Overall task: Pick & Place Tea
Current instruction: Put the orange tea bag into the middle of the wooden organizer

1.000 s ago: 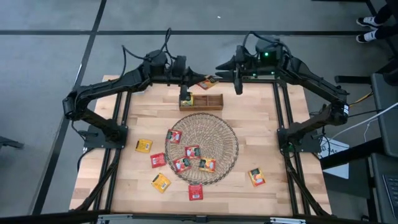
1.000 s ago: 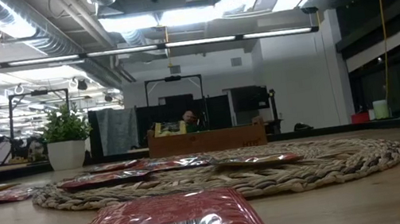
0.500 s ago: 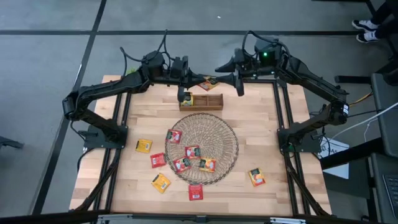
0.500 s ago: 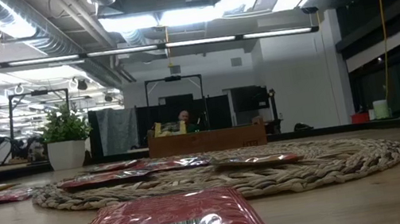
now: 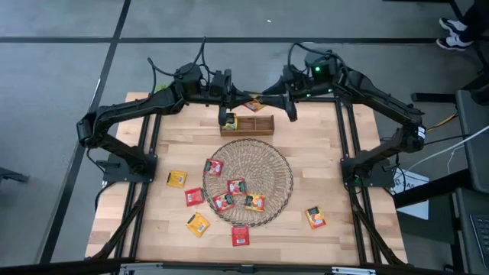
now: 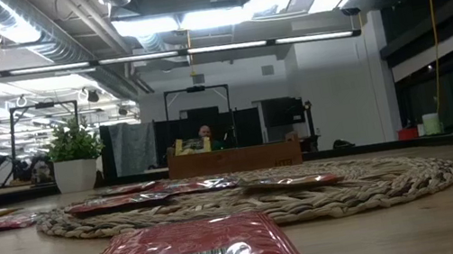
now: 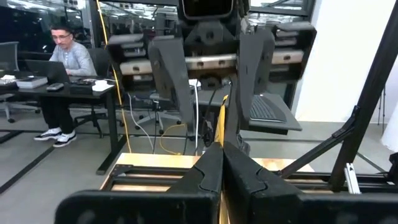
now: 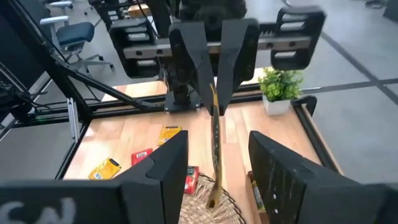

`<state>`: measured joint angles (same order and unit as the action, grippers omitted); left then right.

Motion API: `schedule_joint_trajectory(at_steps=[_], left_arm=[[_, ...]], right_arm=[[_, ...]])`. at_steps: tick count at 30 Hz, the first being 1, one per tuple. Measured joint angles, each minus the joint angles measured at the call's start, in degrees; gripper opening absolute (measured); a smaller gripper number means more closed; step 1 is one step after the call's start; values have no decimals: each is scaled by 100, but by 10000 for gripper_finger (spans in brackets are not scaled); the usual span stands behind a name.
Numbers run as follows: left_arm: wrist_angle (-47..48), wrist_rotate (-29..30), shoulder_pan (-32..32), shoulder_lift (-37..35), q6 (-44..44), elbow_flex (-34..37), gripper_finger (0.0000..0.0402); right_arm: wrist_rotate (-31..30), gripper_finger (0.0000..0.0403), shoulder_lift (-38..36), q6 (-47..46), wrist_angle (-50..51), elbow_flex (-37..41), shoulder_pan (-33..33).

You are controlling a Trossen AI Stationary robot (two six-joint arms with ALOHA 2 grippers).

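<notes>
Wooden table (image 5: 328, 160) carries everything; landmark for places is the round wicker mat (image 5: 248, 182) at its centre.

Left arm reaches over the far edge of the table, beyond the mat. Left gripper (image 5: 243, 97) hangs in the air above the wooden box, fingers (image 7: 205, 174) pressed shut on one tea sachet (image 5: 255, 101), which sticks out edge-on between them. Right wrist view shows that sachet (image 8: 214, 146) as a thin vertical strip hanging down from the left fingers.

Right arm comes in from the other side, also beyond the mat. Right gripper (image 5: 281, 97) faces the left one, just beside the held sachet, fingers (image 8: 277, 165) spread apart on either side of it, not closed on it.

Wooden box (image 5: 247, 124): long, divided, lying just beyond the mat's far rim. One sachet (image 5: 229, 122) stands in its left end compartment.

Small potted plant (image 8: 278, 87) at the table's far corner, well away from the mat.

Loose sachets: four on the mat, one red (image 5: 215, 166) near its left rim, three (image 5: 236, 186) clustered on the near half. Off the mat: one yellow (image 5: 176, 179) and one red (image 5: 193, 196) to its left, one yellow (image 5: 198, 223) and one red (image 5: 241, 236) past its near rim, one orange (image 5: 315, 218) to its right.
</notes>
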<state>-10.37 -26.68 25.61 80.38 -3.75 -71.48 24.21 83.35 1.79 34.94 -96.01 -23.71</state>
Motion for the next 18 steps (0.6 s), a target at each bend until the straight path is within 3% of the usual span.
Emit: schedule_joint_trajectory(at_steps=[13, 18], left_arm=[[293, 20, 0, 0, 46, 0, 1], [290, 145, 3, 0, 53, 0, 1]], right_arm=[[-9, 167, 164, 128, -7, 0, 66], [-13, 130, 165, 150, 20, 0, 66]])
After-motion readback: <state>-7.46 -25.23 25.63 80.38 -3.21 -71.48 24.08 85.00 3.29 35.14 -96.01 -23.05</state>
